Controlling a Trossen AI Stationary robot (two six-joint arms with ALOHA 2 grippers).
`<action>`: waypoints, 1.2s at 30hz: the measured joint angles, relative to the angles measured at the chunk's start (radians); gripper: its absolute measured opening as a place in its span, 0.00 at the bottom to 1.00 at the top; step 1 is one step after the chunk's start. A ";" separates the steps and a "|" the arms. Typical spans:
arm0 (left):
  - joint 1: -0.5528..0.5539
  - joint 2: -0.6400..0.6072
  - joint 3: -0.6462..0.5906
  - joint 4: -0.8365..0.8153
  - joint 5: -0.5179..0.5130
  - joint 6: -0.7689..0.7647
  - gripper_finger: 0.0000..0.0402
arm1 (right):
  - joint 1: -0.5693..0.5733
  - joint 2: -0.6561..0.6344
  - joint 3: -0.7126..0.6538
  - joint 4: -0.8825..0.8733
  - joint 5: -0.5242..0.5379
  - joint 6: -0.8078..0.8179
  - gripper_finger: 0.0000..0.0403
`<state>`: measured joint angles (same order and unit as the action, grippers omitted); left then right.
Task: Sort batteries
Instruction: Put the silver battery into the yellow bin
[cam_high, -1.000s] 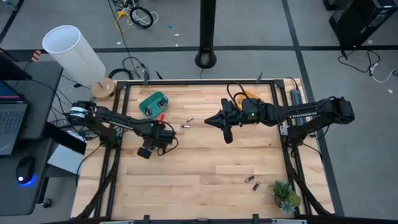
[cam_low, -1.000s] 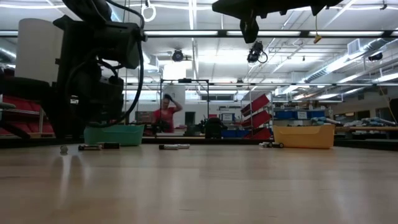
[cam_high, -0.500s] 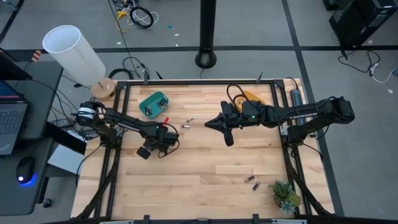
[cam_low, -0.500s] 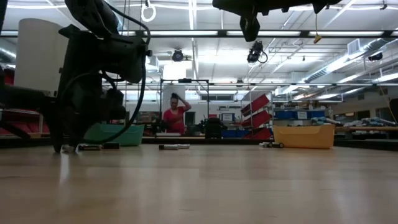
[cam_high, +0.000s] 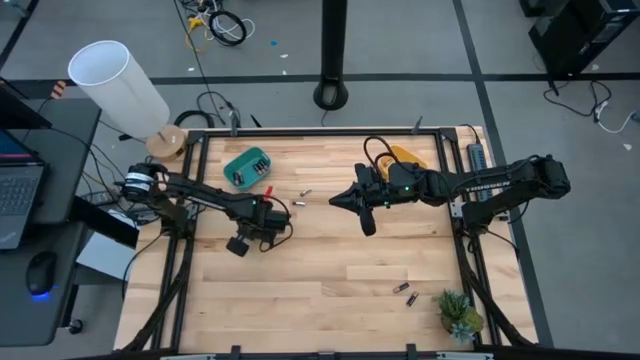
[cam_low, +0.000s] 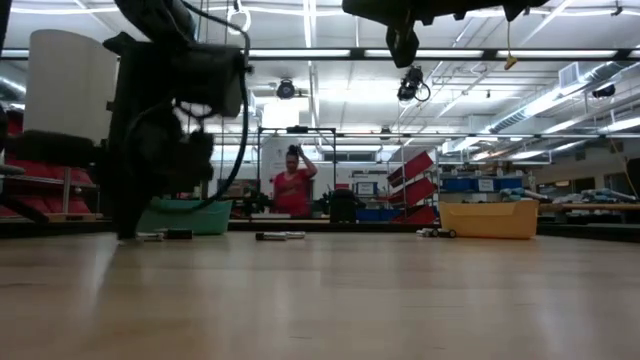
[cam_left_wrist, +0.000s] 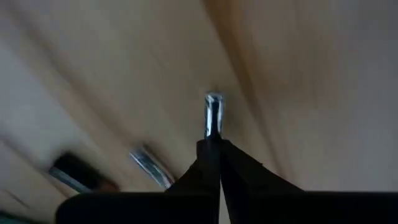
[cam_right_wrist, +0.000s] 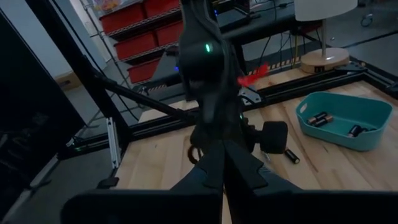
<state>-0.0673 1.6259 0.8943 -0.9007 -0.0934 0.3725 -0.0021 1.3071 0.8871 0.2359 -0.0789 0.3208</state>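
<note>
left wrist view first: your left gripper (cam_left_wrist: 212, 142) has its fingers pinched together with a silvery battery (cam_left_wrist: 213, 114) lying just past the tips, not gripped, low over the table (cam_high: 330, 270) toward its left edge. the teal bin (cam_high: 247, 167) sits near the back-left corner, close by, and more loose batteries (cam_high: 300, 198) lie just right of it. the right gripper (cam_high: 338, 199) hangs closed and empty mid-table, near the back edge, well apart. the front left of the table looks open.

The wooden table (cam_high: 330, 260) carries a teal bin (cam_high: 246, 167), an orange bin (cam_high: 405, 155), scattered batteries (cam_high: 404, 291) and a plant (cam_high: 458, 314).
</note>
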 joint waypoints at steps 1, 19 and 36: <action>0.002 -0.011 0.010 -0.005 -0.005 -0.013 0.03 | 0.000 0.000 0.000 -0.005 0.000 -0.004 0.03; -0.064 -0.218 0.038 0.031 0.118 -0.453 0.05 | -0.071 -0.002 0.000 -0.013 -0.078 -0.028 0.03; -0.464 -0.451 -0.340 0.484 -0.519 -1.220 0.18 | -0.020 -0.002 0.000 -0.010 -0.075 0.073 0.04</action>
<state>-0.5310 1.1744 0.5539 -0.4168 -0.6127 -0.8475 -0.0225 1.3056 0.8875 0.2259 -0.1539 0.3934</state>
